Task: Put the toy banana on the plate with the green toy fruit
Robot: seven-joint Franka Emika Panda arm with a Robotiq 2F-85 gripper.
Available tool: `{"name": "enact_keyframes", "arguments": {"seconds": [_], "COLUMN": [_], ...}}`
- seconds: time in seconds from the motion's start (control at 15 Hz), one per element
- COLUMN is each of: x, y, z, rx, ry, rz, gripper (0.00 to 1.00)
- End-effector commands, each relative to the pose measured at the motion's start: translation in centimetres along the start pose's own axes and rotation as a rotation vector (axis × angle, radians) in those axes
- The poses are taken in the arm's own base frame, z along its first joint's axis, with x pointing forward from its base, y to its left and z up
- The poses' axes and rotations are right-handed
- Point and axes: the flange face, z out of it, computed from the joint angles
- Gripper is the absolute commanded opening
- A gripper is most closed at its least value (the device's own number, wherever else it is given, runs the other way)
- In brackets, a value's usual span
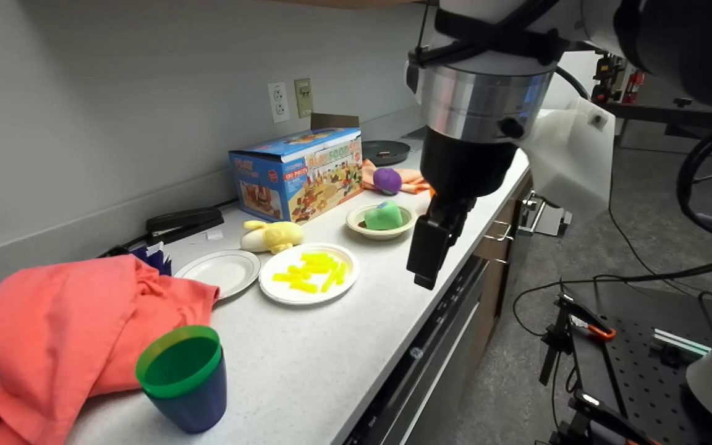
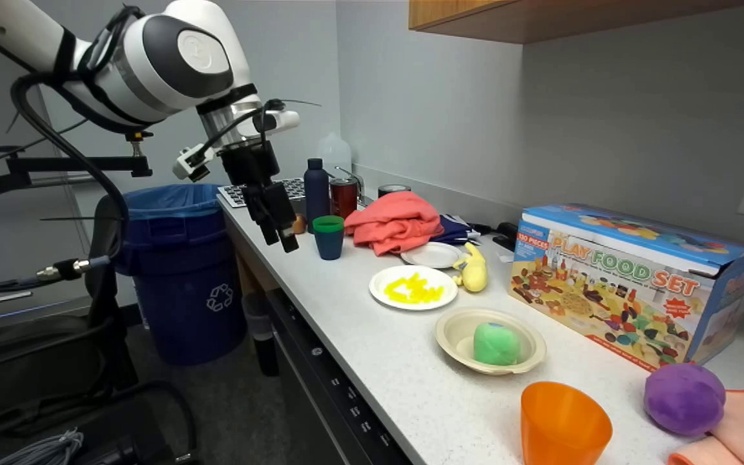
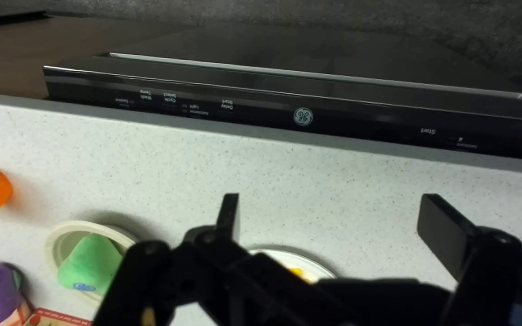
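Observation:
The pale yellow toy banana point(image 1: 279, 237) lies on the counter, beside the play food box. It also shows in an exterior view point(image 2: 474, 274). In the wrist view it cannot be made out. The green toy fruit point(image 1: 384, 216) sits in the small off-white bowl-like plate point(image 2: 453, 332). Both also show at the lower left of the wrist view, the green fruit point(image 3: 91, 265) inside the plate's rim point(image 3: 54, 246). My gripper point(image 3: 329, 213) is open and empty, with its fingers wide apart above the counter. In both exterior views it hangs tilted near the counter's front edge point(image 1: 431, 253) point(image 2: 280, 240).
A white plate point(image 1: 348, 254) with bright yellow strips lies between the gripper and the banana. An empty white plate point(image 1: 223, 272) is close by. The box point(image 2: 604, 284) stands behind. Stacked cups point(image 1: 192, 383), a red cloth point(image 1: 84, 321), an orange cup point(image 2: 562, 423) and a purple toy point(image 2: 685, 397) surround them.

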Motion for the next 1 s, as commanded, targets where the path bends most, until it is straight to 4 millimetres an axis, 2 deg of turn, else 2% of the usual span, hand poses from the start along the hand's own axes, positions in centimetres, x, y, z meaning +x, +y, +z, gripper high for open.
{"name": "enact_keyframes", "arguments": {"seconds": [0.0,0.33,0.93], "x": [1.7,5.3,15.3], "y": [0.4,1.6,5.4], "z": [0.1,0.4,0.7], "rx": [-0.008,-0.027,-0.069], "ry": [0.048,0.128,0.247], "rz": [0.032,0.088,0.304], "gripper": [1.00,1.00,1.00]}}
